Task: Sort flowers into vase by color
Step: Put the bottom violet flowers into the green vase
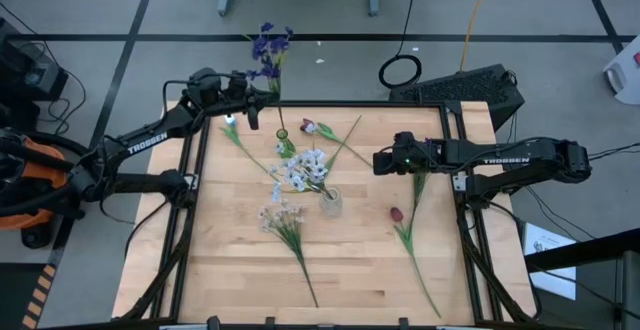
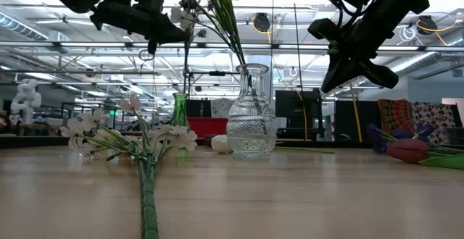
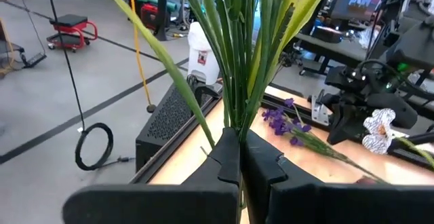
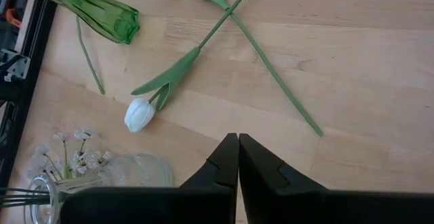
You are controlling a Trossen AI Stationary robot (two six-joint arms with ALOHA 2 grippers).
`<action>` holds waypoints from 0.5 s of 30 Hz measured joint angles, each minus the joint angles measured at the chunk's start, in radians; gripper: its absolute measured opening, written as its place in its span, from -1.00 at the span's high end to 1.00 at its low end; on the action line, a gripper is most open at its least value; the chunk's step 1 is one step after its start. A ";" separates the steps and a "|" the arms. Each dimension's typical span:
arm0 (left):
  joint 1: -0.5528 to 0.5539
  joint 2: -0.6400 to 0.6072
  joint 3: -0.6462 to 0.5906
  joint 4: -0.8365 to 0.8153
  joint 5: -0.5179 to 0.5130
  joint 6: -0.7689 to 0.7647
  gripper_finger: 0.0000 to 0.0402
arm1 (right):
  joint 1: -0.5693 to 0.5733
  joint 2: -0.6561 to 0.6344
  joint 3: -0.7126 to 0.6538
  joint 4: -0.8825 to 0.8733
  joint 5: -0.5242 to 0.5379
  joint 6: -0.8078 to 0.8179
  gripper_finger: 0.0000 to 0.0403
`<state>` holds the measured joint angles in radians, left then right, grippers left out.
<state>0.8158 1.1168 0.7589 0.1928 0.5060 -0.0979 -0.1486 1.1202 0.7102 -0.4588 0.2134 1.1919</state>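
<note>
My left gripper (image 1: 253, 110) (image 3: 239, 132) is at the table's far left, shut on a bunch of purple flowers (image 1: 268, 48). The bunch stands over a green vase (image 1: 283, 142) (image 2: 179, 110). I cannot tell whether its stems reach into that vase. A clear glass vase (image 1: 330, 203) (image 2: 251, 116) holds pale sprays (image 1: 302, 170). Another pale spray (image 1: 283, 220) (image 2: 130, 134), a white tulip (image 4: 139, 114) and a dark red tulip (image 1: 397, 214) (image 2: 406, 150) lie flat on the table. My right gripper (image 1: 380, 160) (image 4: 238, 137) hangs shut above the table's right half, holding nothing. My left gripper pinches several green stems and leaves of the purple bunch (image 3: 234, 112) together between its two fingers. The fingers come in about level from the table's left side and lie across the stems. The bunch stands nearly upright, blossoms on top. The gripper hides the stems' lower ends.
A purple sprig (image 3: 285, 119) (image 2: 377, 134) lies on the table near the right arm. Long green stems (image 4: 271, 75) cross on the wood in front of my right gripper. A black frame (image 1: 190, 170) runs round the table. The near half of the tabletop (image 1: 350, 280) holds only stems.
</note>
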 joint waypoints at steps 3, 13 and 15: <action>0.000 0.000 0.000 -0.002 0.000 0.013 1.00 | 0.000 0.000 0.000 0.000 0.000 -0.001 0.98; 0.000 -0.001 -0.008 -0.067 -0.009 0.106 1.00 | 0.000 0.000 0.000 0.000 -0.003 -0.003 0.98; -0.006 -0.005 -0.044 -0.016 -0.010 0.105 1.00 | 0.000 0.000 0.000 0.000 -0.002 -0.003 0.98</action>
<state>0.8094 1.1121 0.7150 0.1768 0.4962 0.0067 -0.1486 1.1202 0.7105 -0.4591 0.2111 1.1892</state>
